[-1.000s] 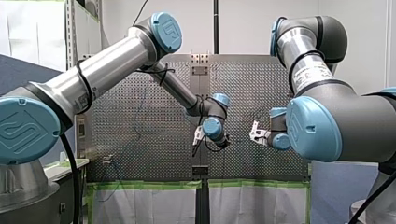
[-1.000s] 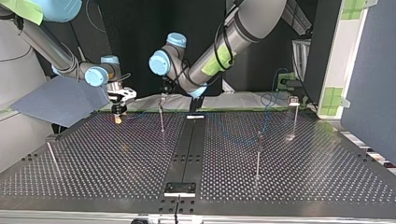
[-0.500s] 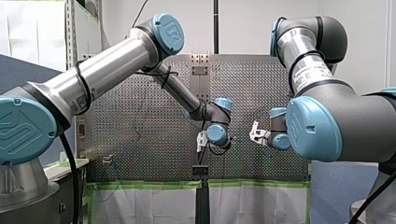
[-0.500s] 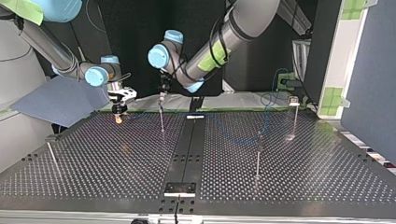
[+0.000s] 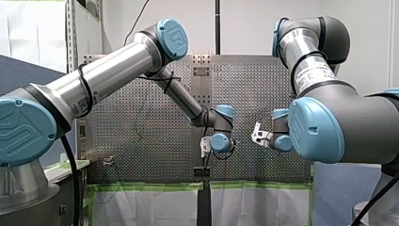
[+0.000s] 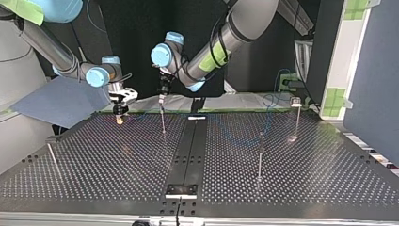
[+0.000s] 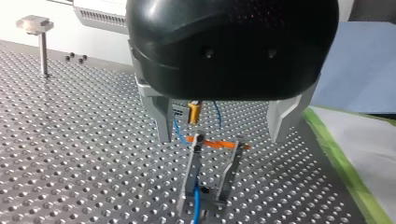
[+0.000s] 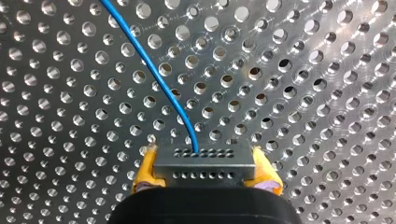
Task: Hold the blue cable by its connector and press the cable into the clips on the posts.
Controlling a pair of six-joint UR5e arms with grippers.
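Observation:
The right wrist view shows my right gripper point(image 8: 204, 179) with its yellow pads shut on the grey connector point(image 8: 204, 163). The blue cable point(image 8: 154, 74) runs from the connector over the perforated plate. In the top view this gripper point(image 6: 120, 113) hangs low at the table's far left. My left gripper point(image 6: 162, 96) hovers open just above the thin post point(image 6: 163, 120) near the middle. In the left wrist view its metal fingers point(image 7: 159, 116) straddle the post's clip point(image 7: 205, 179) from above without touching it. A short stretch of blue cable point(image 7: 196, 210) shows at the clip.
Other posts stand at the top view's right point(image 6: 260, 155), far right point(image 6: 296, 115) and near left point(image 6: 51, 157). Slack blue cable point(image 6: 270, 101) loops beyond the far right edge. A dark centre rail point(image 6: 188, 150) splits the table. Blue sheeting lies behind my right arm.
My left arm has swung its gripper down and to the right in the front view, over the middle post. My right arm and the connector have stayed still.

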